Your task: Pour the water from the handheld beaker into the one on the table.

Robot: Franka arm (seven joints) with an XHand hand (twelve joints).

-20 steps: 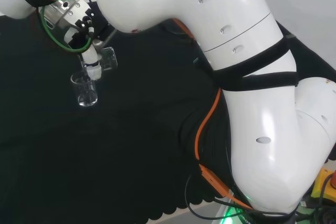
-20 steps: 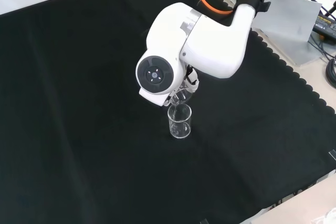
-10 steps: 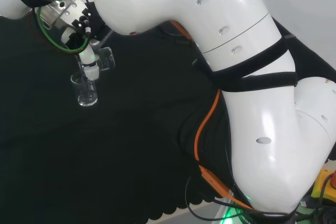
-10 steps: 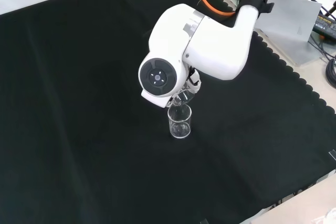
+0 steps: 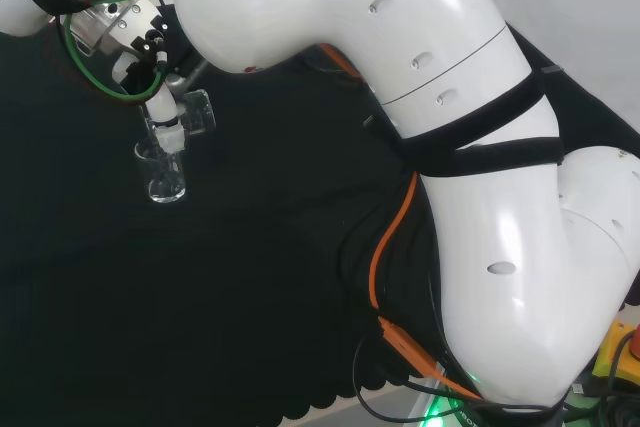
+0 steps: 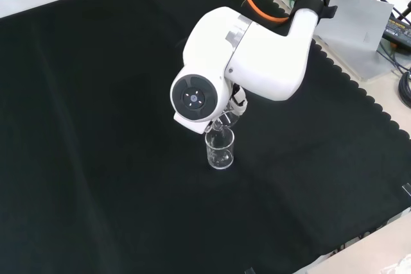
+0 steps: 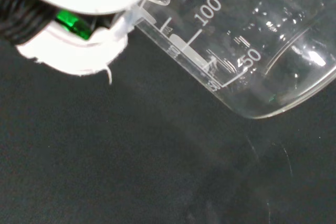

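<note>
Head view: the robot's hand (image 5: 160, 112) hangs over the black surface (image 5: 200, 327), toward its far left corner. Its fingers are clamped on a small clear beaker (image 5: 192, 113), which is tipped over on its side. A second clear beaker (image 5: 163, 169) stands upright on the surface directly beneath, its rim just under the tipped one.

Front view: a big white arm link (image 6: 241, 62) covers most of the hand. The standing beaker (image 6: 219, 149) sits near the middle of the surface, well away from every edge, with the held beaker (image 6: 223, 120) tilted just above its rim.

Wrist view: the held beaker (image 7: 247, 40) lies close and large, steeply tilted, droplets clinging to its inside wall. A white part of the hand (image 7: 79, 51) rests against its wall near the rim.

Both beakers look like thin, rigid, breakable ware, light and probably slippery when wet. The side wall seems the safest place to hold.
</note>
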